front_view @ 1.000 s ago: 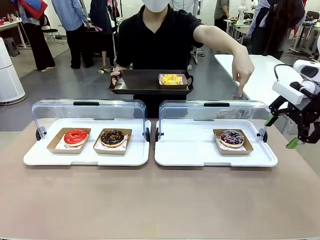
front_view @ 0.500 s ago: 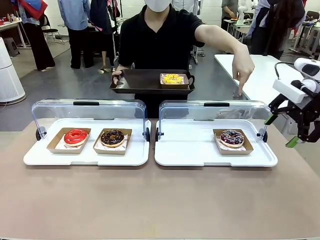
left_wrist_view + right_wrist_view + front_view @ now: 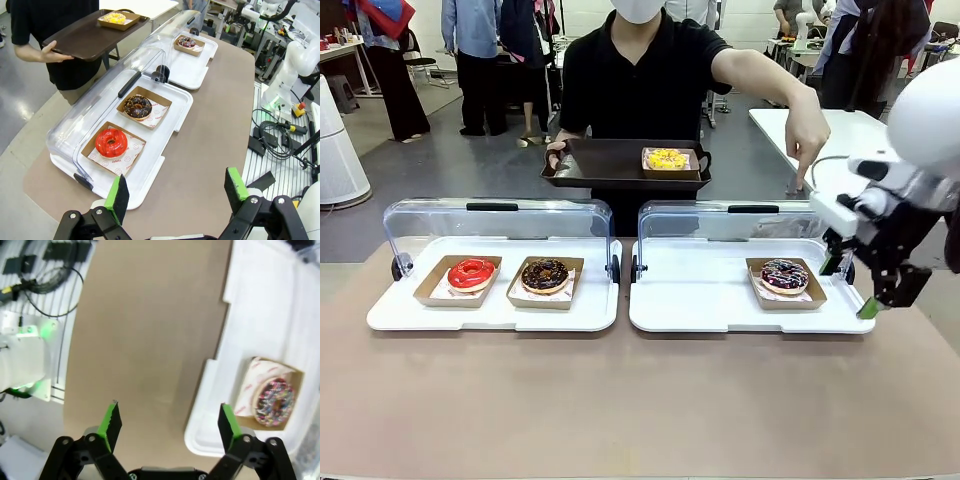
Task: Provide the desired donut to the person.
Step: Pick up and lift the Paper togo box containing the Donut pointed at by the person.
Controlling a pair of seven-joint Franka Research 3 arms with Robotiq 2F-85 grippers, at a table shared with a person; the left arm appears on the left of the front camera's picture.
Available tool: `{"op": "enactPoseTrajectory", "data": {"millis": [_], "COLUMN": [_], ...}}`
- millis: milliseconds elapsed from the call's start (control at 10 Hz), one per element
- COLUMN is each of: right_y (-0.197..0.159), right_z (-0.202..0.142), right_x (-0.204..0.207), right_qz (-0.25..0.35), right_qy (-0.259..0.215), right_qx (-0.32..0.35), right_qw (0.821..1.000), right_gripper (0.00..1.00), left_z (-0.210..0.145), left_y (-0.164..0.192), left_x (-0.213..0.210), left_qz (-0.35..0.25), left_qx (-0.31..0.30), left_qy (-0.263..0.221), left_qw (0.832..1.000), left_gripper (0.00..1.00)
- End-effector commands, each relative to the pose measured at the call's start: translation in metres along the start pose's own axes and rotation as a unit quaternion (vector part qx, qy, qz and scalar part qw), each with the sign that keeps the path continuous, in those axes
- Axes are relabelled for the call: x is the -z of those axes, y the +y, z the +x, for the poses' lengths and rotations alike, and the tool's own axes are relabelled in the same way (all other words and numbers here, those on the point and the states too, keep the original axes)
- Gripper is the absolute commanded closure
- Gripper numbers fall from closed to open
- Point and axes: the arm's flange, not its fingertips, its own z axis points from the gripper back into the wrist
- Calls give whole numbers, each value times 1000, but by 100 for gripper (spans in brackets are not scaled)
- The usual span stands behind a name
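Front view: right gripper (image 3: 848, 285), jaws wide and empty, has swung in beside the sprinkled donut (image 3: 784, 274); pickup looks next.

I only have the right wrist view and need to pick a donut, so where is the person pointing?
Observer: The person's hand points down behind the right case, toward the sprinkled donut.
Operator: Where would it go?
Observer: The person's other hand holds a dark tray carrying a yellow donut.
Operator: Any other donuts?
Observer: A red donut and a chocolate donut sit in the left case.
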Motion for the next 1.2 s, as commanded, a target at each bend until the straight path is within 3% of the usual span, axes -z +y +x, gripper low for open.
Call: {"op": "enactPoseTrajectory", "data": {"millis": [0, 300, 500, 600, 1100], "right_y": [-18, -33, -38, -27, -31], "right_z": [0, -4, -1, -8, -8], "right_x": [30, 59, 55, 64, 63], "right_qz": [22, 40, 26, 43, 41], "right_qy": [49, 54, 24, 46, 42], "right_qx": [50, 78, 97, 77, 81], "right_qw": [997, 995, 995, 995, 995], "right_gripper": [0, 0, 0, 0, 0], "left_z": [0, 0, 0, 0, 0], "left_y": [-1, -1, -1, -1, -1], "left_x": [0, 0, 0, 0, 0], "left_qz": [-2, -2, -2, -2, -2], "left_qx": [2, 2, 2, 2, 2], "left_qy": [-8, -8, -8, -8, -8], "left_qw": [1000, 1000, 1000, 1000, 1000], "left_gripper": [0, 0, 0, 0, 0]}}
